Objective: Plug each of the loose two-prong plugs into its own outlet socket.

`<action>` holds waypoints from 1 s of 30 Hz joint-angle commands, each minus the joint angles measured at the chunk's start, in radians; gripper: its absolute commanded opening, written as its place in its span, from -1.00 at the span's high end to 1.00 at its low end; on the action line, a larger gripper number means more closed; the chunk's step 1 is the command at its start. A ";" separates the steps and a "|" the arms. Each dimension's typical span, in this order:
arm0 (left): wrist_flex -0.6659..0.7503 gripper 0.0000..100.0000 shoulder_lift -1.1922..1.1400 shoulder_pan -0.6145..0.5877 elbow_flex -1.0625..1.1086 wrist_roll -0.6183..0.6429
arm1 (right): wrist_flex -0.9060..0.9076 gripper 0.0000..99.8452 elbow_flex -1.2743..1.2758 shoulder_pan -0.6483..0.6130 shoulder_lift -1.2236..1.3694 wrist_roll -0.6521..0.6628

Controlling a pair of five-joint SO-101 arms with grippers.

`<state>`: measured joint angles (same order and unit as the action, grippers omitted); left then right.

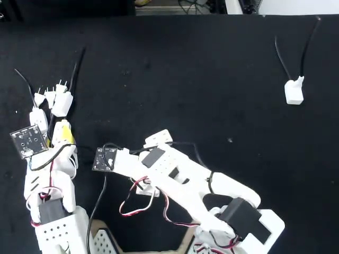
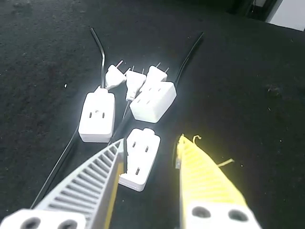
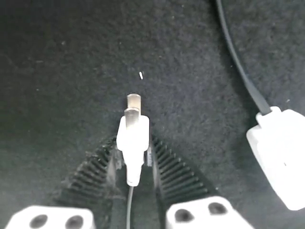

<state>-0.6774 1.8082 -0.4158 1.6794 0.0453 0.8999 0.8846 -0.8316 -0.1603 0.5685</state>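
- When I look down from the high view, I see the left arm (image 1: 50, 185) at about 7 o'clock on the black table (image 1: 185, 63). Its tip is right by a bunch of white outlets and plugs (image 1: 53, 98) at about 10 o'clock.
- The right arm (image 1: 185, 174) lies low over the table, from 5 o'clock in toward the middle.
- The far outlet (image 1: 294, 92) sits alone at about 2 o'clock, well apart from both arms. Two black cords (image 1: 304, 50) run from it toward 12 o'clock.
- In the left wrist view, my left gripper (image 2: 150, 142) is partly open and has nothing in it.
- A small outlet (image 2: 140, 162) lies flat on the table between the gray finger (image 2: 90, 183) and the yellow finger (image 2: 202, 179), just beside the gray one.
- Past it lie a long outlet (image 2: 97, 114) and a block outlet (image 2: 152, 100), side by side.
- Three loose plugs (image 2: 133, 81) lie close together just beyond those two, with their prongs pointing away from the gripper.
- In the right wrist view, my right gripper (image 3: 133, 145) is squeezed tight on a white plug (image 3: 132, 129).
- The plug's two prongs (image 3: 133, 107) stick out past the fingertips. I cannot tell if they touch the table.
- Its thin wire (image 3: 129, 205) runs back between the fingers.
- A side outlet (image 3: 281, 162) with a black cord (image 3: 238, 62) lies near the plug but apart from it.
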 commanded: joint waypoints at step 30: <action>-0.124 0.63 0.006 0.476 0.021 0.000 | -0.509 0.98 0.335 -0.064 -0.432 -0.304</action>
<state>-0.7848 1.8082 0.0261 1.6794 0.0483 0.4196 1.2221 -0.8792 -0.5869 0.2754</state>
